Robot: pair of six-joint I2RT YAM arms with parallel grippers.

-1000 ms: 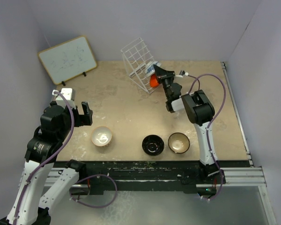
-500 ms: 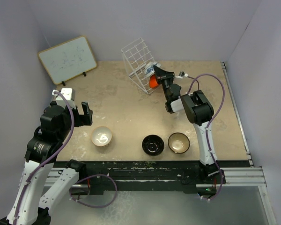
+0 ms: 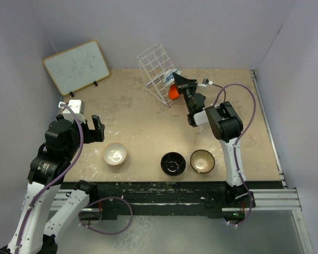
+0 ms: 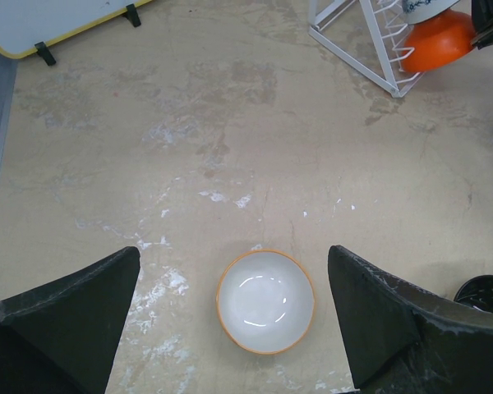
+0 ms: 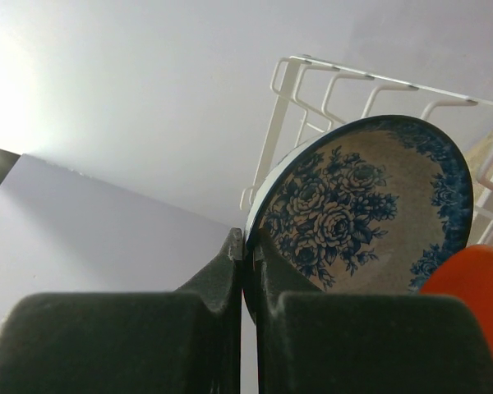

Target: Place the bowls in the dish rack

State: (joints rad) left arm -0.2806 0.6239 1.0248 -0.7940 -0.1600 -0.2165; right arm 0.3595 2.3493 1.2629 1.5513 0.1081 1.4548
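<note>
Starting with the biggest thing: the tabletop (image 3: 143, 121) is a mottled beige slab, scuffed white in patches. My rack (image 3: 155, 66) sits at its far middle, thin white wire in square cells, tipped at a slant.

Why carry that bowl on edge?

I judge it has to slide between the wires rim-first. My right fingers (image 5: 222, 271) are pinched tight on the thin rim of the blue-and-white bowl (image 5: 361, 205). It stands nearly upright against the rack's looped wires, its flowered inside facing my wrist camera. The orange bowl (image 5: 472, 271), smooth and glossy, sits at the rack's low end just beside it, as far as I can tell.

And the others?

Three wait in a row near the front edge of the tabletop, all mouth-up. They are the cream bowl (image 3: 115, 154), the black bowl (image 3: 173, 163) and the brown bowl (image 3: 202, 161) with its pale inside. All are round, glazed and probably slippery, so the rim looks like my only sensible grip.

Your left arm?

My left fingers (image 4: 74, 312) are spread wide and hold nothing. They hang above the cream bowl, well placed, I'd say, for picking it next.
</note>
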